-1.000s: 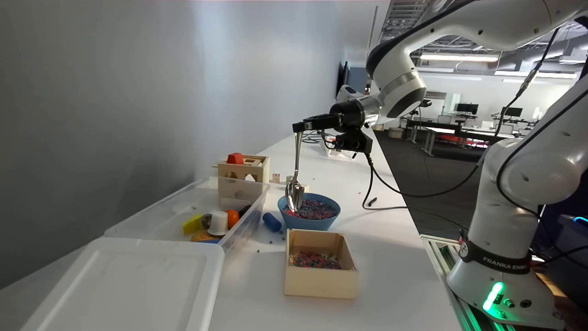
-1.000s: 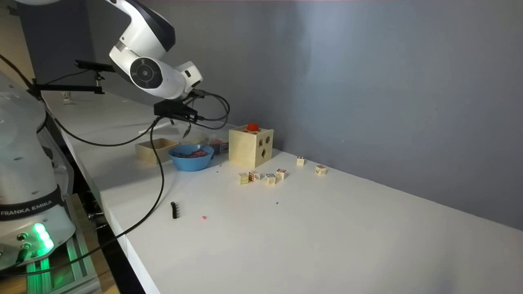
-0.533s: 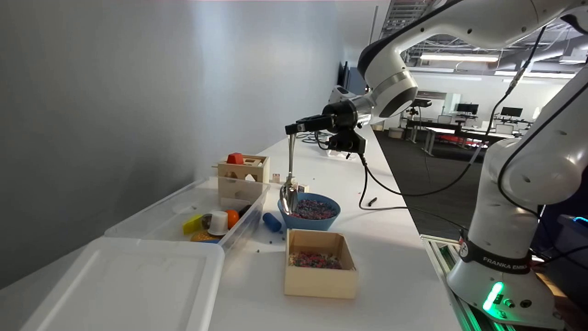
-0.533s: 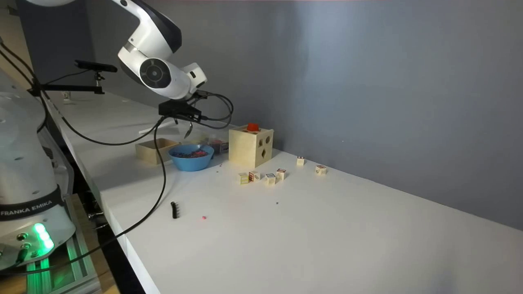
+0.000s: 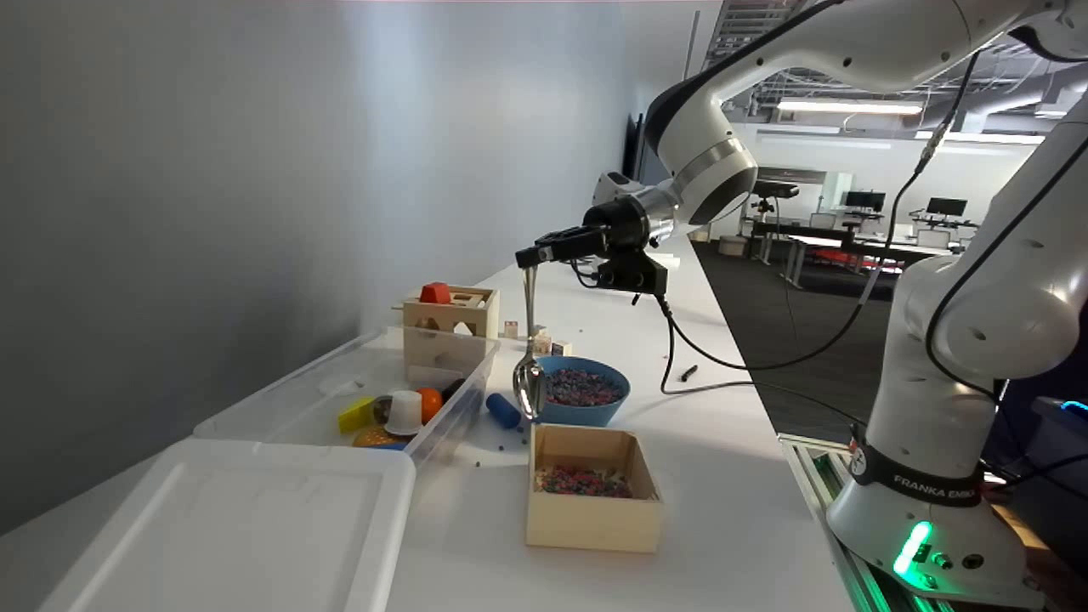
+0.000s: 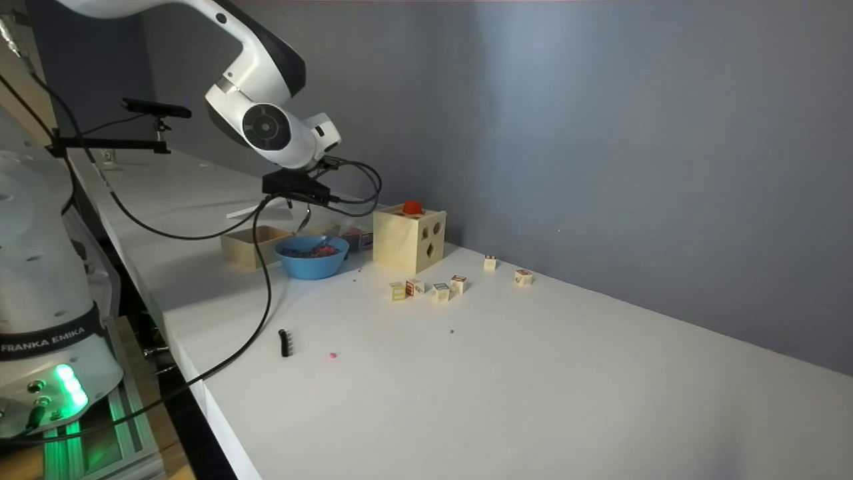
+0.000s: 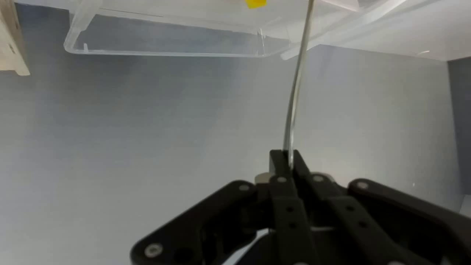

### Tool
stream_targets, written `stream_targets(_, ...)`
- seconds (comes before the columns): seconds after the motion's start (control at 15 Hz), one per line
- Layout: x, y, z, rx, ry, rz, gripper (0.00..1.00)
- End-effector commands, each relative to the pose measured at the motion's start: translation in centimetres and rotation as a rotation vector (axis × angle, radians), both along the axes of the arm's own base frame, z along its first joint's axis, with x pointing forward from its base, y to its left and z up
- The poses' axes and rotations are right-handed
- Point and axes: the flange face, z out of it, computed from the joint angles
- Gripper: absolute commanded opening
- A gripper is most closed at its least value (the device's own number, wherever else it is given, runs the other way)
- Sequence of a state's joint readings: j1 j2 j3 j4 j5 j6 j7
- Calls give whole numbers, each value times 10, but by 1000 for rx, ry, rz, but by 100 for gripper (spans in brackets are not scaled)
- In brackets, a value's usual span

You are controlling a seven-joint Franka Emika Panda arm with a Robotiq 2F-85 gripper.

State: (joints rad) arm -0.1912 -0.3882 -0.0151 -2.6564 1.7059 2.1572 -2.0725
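My gripper [image 5: 525, 256] is shut on the handle of a shiny metal spoon [image 5: 529, 387], which hangs bowl-down. In the wrist view my fingertips [image 7: 289, 156] pinch the thin handle [image 7: 299, 70]; I cannot tell whether it is one piece or two. The spoon overlaps the left rim of a blue bowl [image 5: 586, 415] in an exterior view, so contact is unclear. The bowl holds small dark and reddish bits. A light wooden box [image 5: 592, 524] with similar bits stands beside the bowl. In an exterior view the spoon [image 6: 305, 219] shows behind the bowl [image 6: 311, 269]; the fingers are hidden there.
A clear plastic bin [image 5: 455, 435] with toys stands along the grey wall, with a white lid [image 5: 255, 527] before it. A wooden shape cube [image 6: 393, 243], several letter blocks [image 6: 441, 292] and a blue cylinder [image 5: 503, 410] are nearby. A black cable [image 6: 268, 293] hangs from the wrist.
My gripper and spoon have moved left and slightly down in an exterior view, from over the bowl's left part to its left edge. The arm has shifted right in an exterior view.
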Motion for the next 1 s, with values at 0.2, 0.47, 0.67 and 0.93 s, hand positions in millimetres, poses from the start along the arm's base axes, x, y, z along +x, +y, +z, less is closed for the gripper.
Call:
stream_targets(0.2,4,-1,2,-13,16,5,1)
stream_targets(0.47,3,-1,3,-11,18,11,1)
stream_targets(0.67,2,0,3,-4,19,22,1)
stream_targets(0.93,2,3,4,-5,14,51,1)
